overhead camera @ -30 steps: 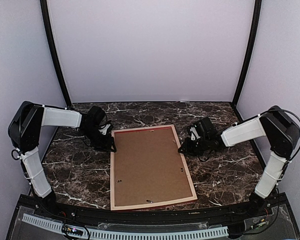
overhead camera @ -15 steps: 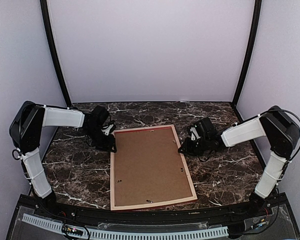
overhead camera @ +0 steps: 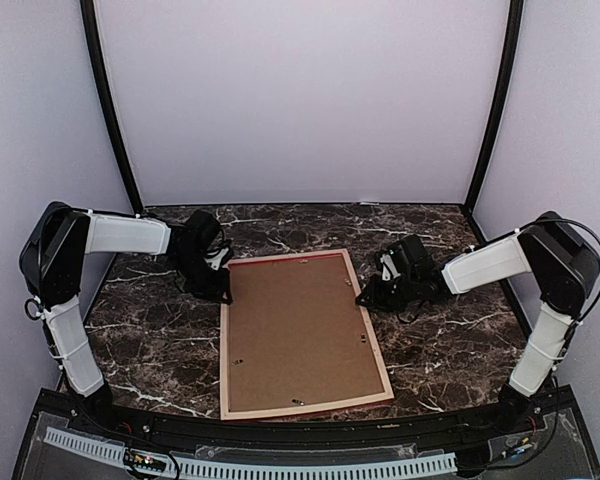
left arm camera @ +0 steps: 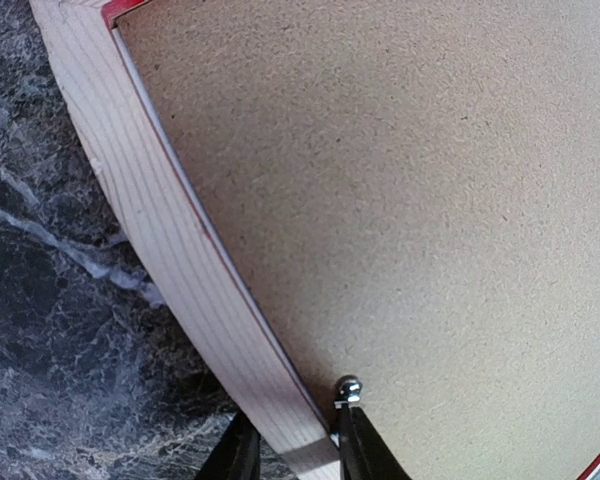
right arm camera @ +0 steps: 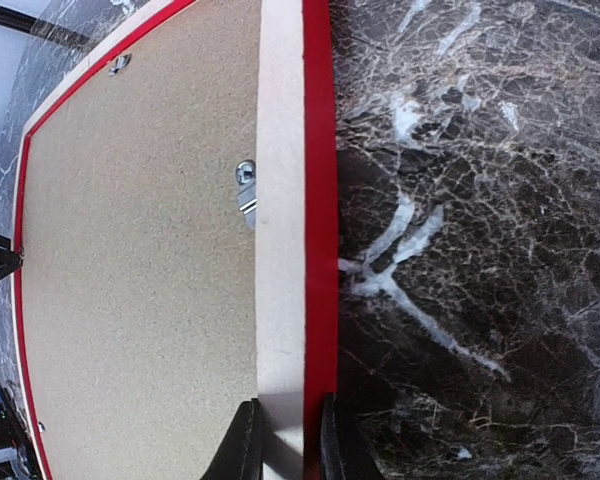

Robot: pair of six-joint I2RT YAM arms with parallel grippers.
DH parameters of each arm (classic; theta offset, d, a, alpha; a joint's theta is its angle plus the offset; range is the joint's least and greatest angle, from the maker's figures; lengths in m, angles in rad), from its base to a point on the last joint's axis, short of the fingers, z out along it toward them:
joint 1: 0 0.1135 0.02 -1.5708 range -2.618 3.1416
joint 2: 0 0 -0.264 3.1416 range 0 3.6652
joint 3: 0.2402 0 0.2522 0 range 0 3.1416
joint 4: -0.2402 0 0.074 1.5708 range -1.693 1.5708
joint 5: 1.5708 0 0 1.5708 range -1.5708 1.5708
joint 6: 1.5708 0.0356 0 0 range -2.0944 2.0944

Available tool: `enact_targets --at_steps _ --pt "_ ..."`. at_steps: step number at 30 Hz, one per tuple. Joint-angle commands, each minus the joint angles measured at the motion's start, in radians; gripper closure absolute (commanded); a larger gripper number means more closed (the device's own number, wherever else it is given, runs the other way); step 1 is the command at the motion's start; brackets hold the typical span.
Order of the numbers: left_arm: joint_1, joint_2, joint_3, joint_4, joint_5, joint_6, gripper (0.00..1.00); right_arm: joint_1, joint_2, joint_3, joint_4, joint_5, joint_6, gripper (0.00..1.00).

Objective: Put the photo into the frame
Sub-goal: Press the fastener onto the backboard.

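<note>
The frame [overhead camera: 223, 360] lies face down on the marble table, pale wood back up, with red showing along its edges [right arm camera: 318, 150]. A brown backing board [overhead camera: 300, 330] fills it. The photo is out of view. My left gripper [overhead camera: 220, 294] is at the frame's left rail near the far corner. In the left wrist view its fingers [left arm camera: 355, 445] straddle that rail [left arm camera: 170, 240]. The inner one touches the rail by a metal tab [left arm camera: 349, 388], and a sliver of gap shows outside. My right gripper [overhead camera: 363, 297] is shut on the right rail [right arm camera: 280, 150].
The dark marble table [overhead camera: 150, 340] extends on both sides of the frame. Small metal tabs [right arm camera: 245, 175] sit along the backing board's edges. Grey walls and two black posts close in the back and sides.
My left gripper has shifted slightly toward the frame's far left corner, and its jaws have narrowed around the rail. The right arm and the frame have not moved.
</note>
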Motion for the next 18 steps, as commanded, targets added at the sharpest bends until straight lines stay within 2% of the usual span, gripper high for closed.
enact_targets --at_steps 1,6,12,18 --pt "0.003 -0.005 0.009 0.002 0.016 0.002 0.72 0.003 0.085 -0.053 -0.117 -0.041 0.035 1.00" --pt "0.018 -0.020 0.004 0.018 0.064 -0.009 0.72 0.003 0.088 -0.054 -0.115 -0.042 0.036 1.00" --pt "0.024 -0.047 0.012 0.034 0.106 -0.025 0.59 0.003 0.093 -0.051 -0.115 -0.045 0.034 1.00" --pt "0.026 -0.057 0.017 0.032 0.111 -0.027 0.51 0.003 0.095 -0.048 -0.115 -0.048 0.032 1.00"
